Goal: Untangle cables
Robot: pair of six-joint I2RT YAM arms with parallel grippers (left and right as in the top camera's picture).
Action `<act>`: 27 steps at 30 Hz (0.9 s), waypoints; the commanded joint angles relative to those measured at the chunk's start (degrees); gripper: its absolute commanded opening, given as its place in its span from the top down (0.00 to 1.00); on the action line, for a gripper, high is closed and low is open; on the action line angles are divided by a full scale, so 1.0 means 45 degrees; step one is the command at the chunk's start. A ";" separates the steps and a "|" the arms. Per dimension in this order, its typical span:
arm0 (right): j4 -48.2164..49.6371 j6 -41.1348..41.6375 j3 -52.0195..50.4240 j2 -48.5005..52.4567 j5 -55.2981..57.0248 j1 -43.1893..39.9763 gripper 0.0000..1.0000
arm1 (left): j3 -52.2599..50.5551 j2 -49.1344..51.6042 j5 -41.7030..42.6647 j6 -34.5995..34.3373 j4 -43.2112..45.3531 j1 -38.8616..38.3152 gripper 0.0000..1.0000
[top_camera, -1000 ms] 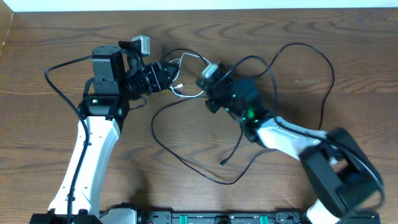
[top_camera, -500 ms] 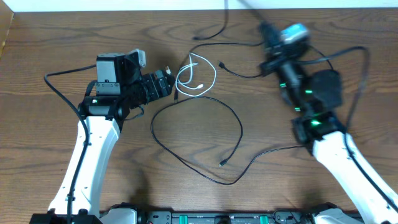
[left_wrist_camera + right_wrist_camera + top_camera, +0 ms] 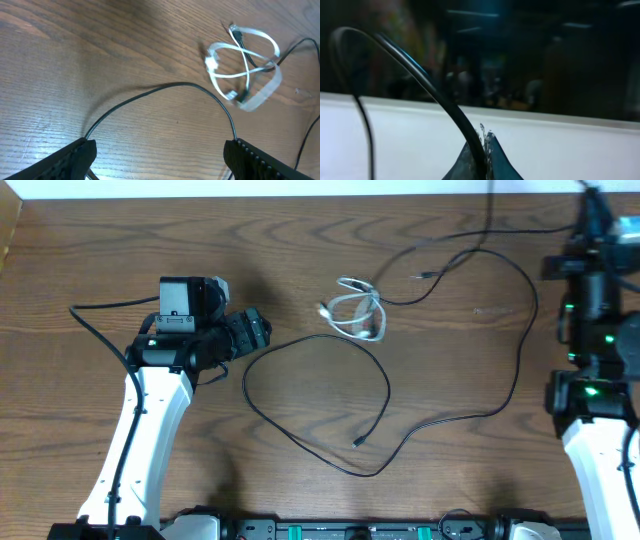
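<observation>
right jaws: closed tight on black cable (image 3: pixel 455 119), held high, likely to draw it from white cable (image 3: pixel 360 315) loops | left jaws: wide open, empty, well above bench (image 3: pixel 75 60)

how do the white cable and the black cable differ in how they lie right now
The white cable is bunched into a small coil; the black cable sprawls in wide open loops. The white cable covers a small patch; the black cable runs across much of the table. Both are thin, and they cross at the coil.
</observation>
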 commanded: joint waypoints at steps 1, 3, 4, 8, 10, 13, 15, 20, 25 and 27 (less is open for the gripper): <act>0.0044 -0.0078 0.0767 -0.0384 0.0151 -0.0753 0.99 | 0.0243 -0.0053 -0.0194 0.0073 -0.0049 0.0005 0.14; 0.0039 0.0068 0.1112 -0.0466 0.0146 -0.1010 0.99 | 0.0243 -0.0053 -0.0194 0.0073 -0.0049 0.0005 0.14; 0.0039 0.0209 0.1292 -0.0495 0.0136 -0.1069 0.99 | 0.0243 -0.0053 -0.0194 0.0073 -0.0049 0.0005 0.13; -0.0141 0.0612 0.1817 -0.0520 -0.0287 -0.1049 0.99 | 0.0243 -0.0053 -0.0194 0.0068 -0.0044 0.0005 0.13; -0.0151 0.1302 0.1846 -0.0520 -0.0816 -0.1049 0.99 | 0.0243 -0.0053 -0.0189 0.0068 -0.0049 0.0005 0.13; -0.0151 0.2205 0.1841 -0.0515 -0.1341 -0.0981 0.99 | 0.0243 -0.0053 -0.0189 0.0068 -0.0049 0.0005 0.13; -0.0073 0.2589 0.1841 -0.0520 -0.1447 -0.0782 0.99 | 0.0243 -0.0053 -0.0189 0.0068 -0.0049 0.0005 0.13; 0.0442 0.2565 0.1841 -0.0491 -0.1477 -0.0233 0.99 | 0.0243 -0.0053 -0.0189 0.0068 -0.0053 0.0005 0.13; 0.1146 0.2467 0.1846 -0.0495 -0.1229 -0.0223 0.99 | 0.0243 -0.0053 -0.0189 0.0068 -0.0049 0.0005 0.13; 0.1292 0.2302 0.1894 -0.0495 -0.1039 -0.0243 0.99 | 0.0243 -0.0053 -0.0189 0.0068 -0.0053 0.0005 0.13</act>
